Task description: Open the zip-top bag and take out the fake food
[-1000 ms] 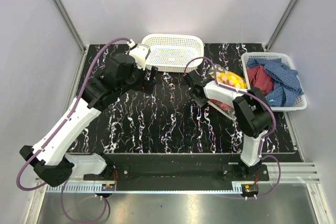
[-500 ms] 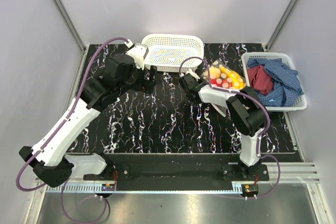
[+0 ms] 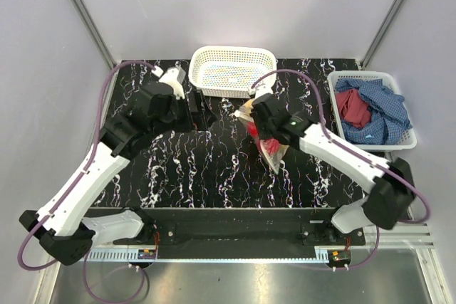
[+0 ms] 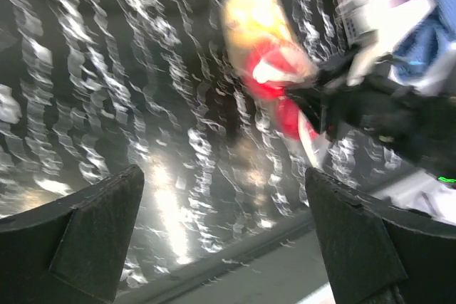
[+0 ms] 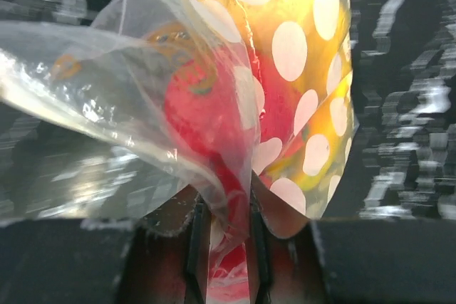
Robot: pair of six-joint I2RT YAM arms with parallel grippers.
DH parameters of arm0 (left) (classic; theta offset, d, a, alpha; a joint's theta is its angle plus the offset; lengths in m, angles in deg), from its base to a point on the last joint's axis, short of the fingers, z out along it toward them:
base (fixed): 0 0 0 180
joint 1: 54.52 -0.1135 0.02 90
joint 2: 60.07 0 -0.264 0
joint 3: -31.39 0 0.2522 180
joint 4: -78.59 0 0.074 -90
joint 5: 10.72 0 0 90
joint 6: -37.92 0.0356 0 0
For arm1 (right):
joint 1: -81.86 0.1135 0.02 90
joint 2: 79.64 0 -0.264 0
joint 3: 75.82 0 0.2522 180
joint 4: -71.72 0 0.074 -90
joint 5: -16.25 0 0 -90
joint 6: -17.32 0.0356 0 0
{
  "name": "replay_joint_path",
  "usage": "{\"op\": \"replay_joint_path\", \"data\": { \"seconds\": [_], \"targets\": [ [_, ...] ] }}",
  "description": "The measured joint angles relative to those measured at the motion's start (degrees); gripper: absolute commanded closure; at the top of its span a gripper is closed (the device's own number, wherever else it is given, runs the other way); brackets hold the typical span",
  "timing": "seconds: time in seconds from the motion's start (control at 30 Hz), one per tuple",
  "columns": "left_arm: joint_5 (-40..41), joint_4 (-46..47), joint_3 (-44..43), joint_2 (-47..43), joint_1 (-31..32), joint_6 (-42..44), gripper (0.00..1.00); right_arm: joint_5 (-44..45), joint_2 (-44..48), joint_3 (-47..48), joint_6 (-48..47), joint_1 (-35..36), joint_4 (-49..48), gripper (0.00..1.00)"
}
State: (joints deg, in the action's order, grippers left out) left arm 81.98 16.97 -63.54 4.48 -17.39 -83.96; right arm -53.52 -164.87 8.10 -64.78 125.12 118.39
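Since the top view shows the most, I start there: the right gripper is clamped on the zip-top bag, which hangs from it over the middle of the table, in front of the white mesh basket. I can't tell if the bag's low end touches the surface. The left gripper sits off to the bag's left, no contact, and the basket of cloths is well off to the right. Left wrist view, badly blurred: fingers spread wide with nothing between them, bag ahead as a yellow-and-red smear beside the dark right arm. Right wrist view: jaws closed tight on a fold of plastic at one edge, with the fake food bunched inside, a red piece nearest and yellow-orange behind the white dots. Handling, my read: the film is thin, floppy, slick and light, so the fruit weight sags away from the pinch and will likely swing. The fruits look hard, not fragile. I can't make out the zip strip, but that stiffer edge is where I'd take hold, one lip per gripper, close to the strip so the film doesn't slide out.
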Motion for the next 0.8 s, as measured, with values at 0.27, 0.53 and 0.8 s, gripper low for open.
{"op": "replay_joint_path", "data": {
  "seconds": [0.27, 0.53, 0.8],
  "targets": [
    [-12.0, 7.0, 10.5, 4.0, -0.3, -12.0, 0.07, -18.0, 8.5, -2.3, 13.5, 0.0, 0.8, 0.68],
    [-22.1, 13.2, 8.3, 6.8, -1.1, -1.4, 0.08, -29.3, 12.1, -3.7, 15.3, 0.0, 4.4, 0.66],
    [-26.2, 13.0, 8.3, 8.0, -1.1, 2.6, 0.17, -33.7, 14.0, -3.5, 16.4, 0.0, 5.2, 0.67]
  ]
}}
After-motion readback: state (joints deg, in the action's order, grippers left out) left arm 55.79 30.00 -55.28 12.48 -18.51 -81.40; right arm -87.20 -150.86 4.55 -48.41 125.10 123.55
